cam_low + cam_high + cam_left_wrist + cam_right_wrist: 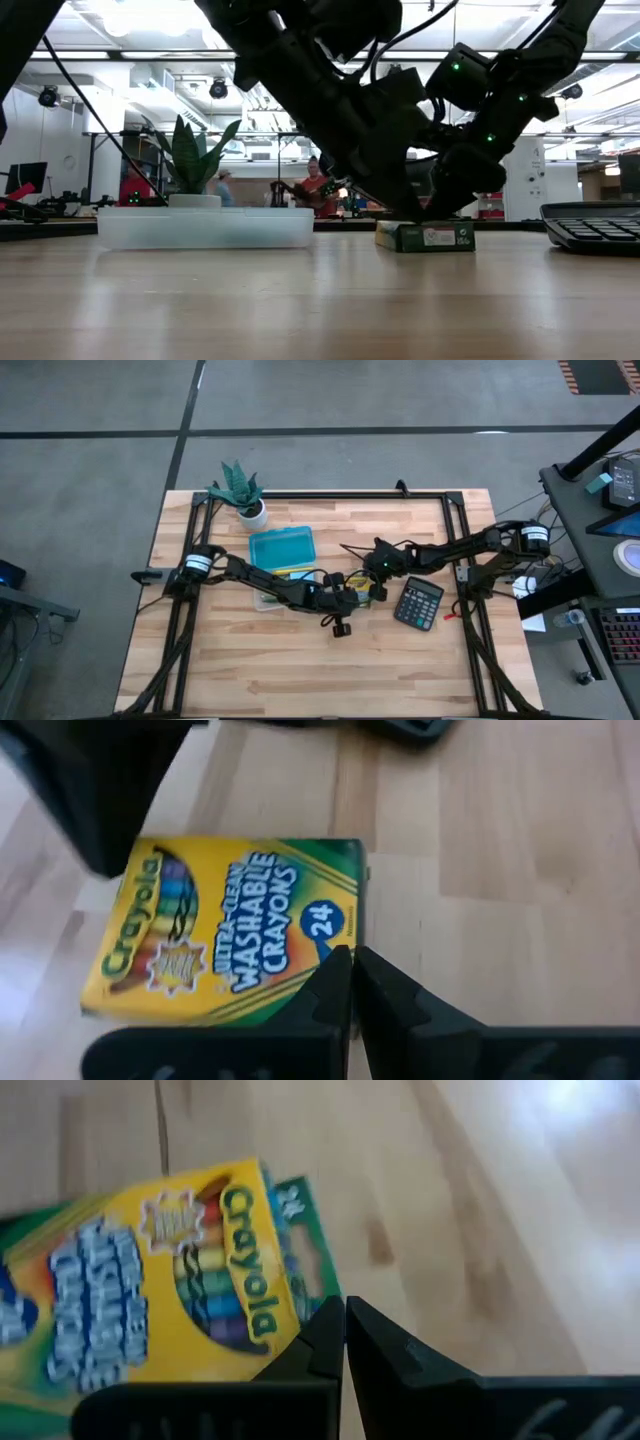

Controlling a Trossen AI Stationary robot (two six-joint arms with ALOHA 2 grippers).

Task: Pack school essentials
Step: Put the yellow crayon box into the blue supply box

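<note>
Pressed-together fingers of left gripper (350, 982) and right gripper (343, 1335), both over crayon box (235, 930) flat on table (300, 670), just beside blue case (281, 546). Crayons not yet packed; judged early going.

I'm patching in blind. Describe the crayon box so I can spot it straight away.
Find the wooden table, then its middle, where both shut grippers meet. The crayon box lies flat there, between the blue tray and the calculator; only it is yellow and green.

Crayon box (230, 930) yellow w/ green stripes; tray lid (281, 546) blue; calculator (418, 603) dark; table (400, 670) light wood.
</note>
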